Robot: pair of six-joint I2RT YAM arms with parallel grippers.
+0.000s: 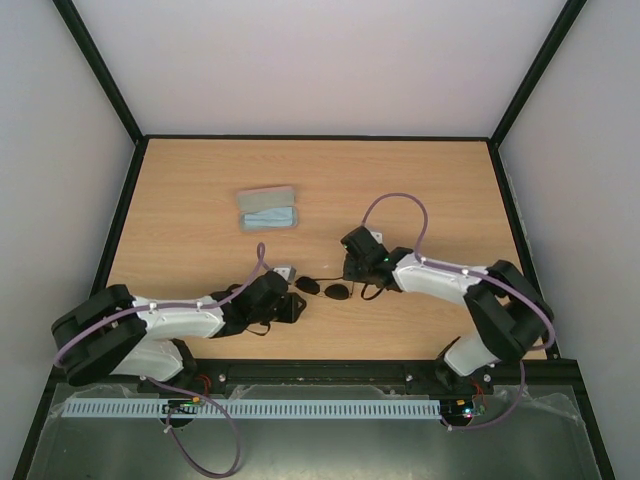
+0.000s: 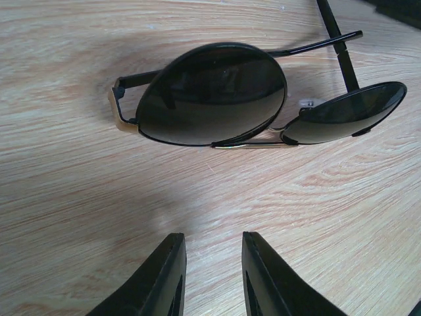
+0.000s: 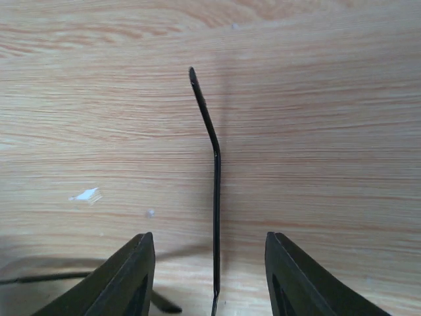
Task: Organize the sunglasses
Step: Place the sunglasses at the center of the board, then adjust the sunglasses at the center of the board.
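The sunglasses [image 1: 323, 288] lie on the wooden table between my two grippers, and they also show in the left wrist view [image 2: 214, 93] with two round dark lenses and a thin dark frame. My left gripper [image 2: 212, 240] is open and empty, its tips a short way in front of the near lens, and it also shows in the top view [image 1: 298, 303]. My right gripper [image 3: 208, 237] is open, with one thin temple arm [image 3: 216, 171] running between its fingers without touching either. In the top view the right gripper [image 1: 352, 272] is at the right end of the sunglasses.
An open case [image 1: 266, 197] with grey lining lies behind the grippers to the left, with a light blue cloth [image 1: 270, 219] against its near side. The table's raised black rim [image 1: 318, 137] runs along the back and sides.
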